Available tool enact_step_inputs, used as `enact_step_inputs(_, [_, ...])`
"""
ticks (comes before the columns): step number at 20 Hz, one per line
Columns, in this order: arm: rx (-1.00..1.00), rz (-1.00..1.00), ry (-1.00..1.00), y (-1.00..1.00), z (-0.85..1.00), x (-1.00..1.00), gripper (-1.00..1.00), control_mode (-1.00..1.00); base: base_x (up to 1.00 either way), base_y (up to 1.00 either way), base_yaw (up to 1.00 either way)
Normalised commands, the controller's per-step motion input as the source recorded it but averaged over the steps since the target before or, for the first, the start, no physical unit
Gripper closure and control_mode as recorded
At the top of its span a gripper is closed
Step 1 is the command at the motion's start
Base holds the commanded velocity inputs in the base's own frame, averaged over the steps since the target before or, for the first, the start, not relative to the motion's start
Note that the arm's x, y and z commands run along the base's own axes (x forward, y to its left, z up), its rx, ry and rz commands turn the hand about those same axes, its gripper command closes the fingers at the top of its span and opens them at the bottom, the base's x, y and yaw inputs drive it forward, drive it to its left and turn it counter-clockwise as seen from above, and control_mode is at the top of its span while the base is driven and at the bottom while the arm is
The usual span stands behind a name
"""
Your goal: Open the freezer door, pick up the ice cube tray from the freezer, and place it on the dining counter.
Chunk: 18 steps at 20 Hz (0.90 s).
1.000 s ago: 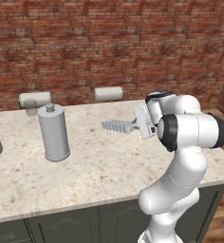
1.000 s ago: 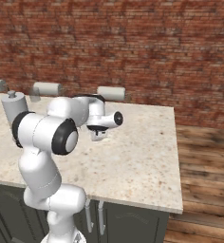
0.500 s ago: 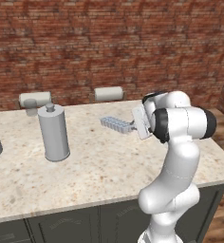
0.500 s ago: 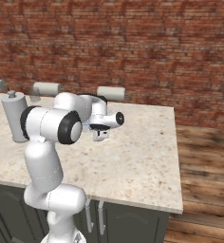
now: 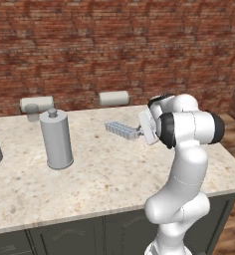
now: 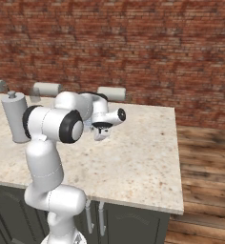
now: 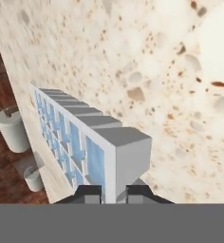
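Gripper [image 7: 114, 192] clamped on one end of the ice cube tray [image 5: 121, 130], held tilted above the dining counter [image 5: 114, 174] for setting down. Beside the grey canister [image 5: 56, 139], apparently short of contact with the slab.

Links: glossy white rounded arm segments [image 5: 181, 164]
Joints: black bands between the white shells
Wrist: white, with a short camera barrel, dark-ended
Finger tips: small, dark grey [image 7: 88, 193]
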Motion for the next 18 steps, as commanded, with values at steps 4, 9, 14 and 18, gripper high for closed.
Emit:
enact_step_inputs(4, [-0.02,0.00,0.06,0.00,0.00,0.00,-1.00,-1.00,0.00,0.00,0.00])
enact_step_inputs(9, [0.00,0.00,0.07,0.00,0.00,0.00,-1.00,-1.00,0.00,0.00,0.00])
enact_step_inputs(14, [-0.01,0.00,0.09,0.00,0.10,-0.02,-1.00,-1.00,0.00,0.00,0.00])
enact_step_inputs(18, [-0.03,0.00,0.16,-0.02,0.33,-0.35,-1.00,-1.00,0.00,0.00,0.00])
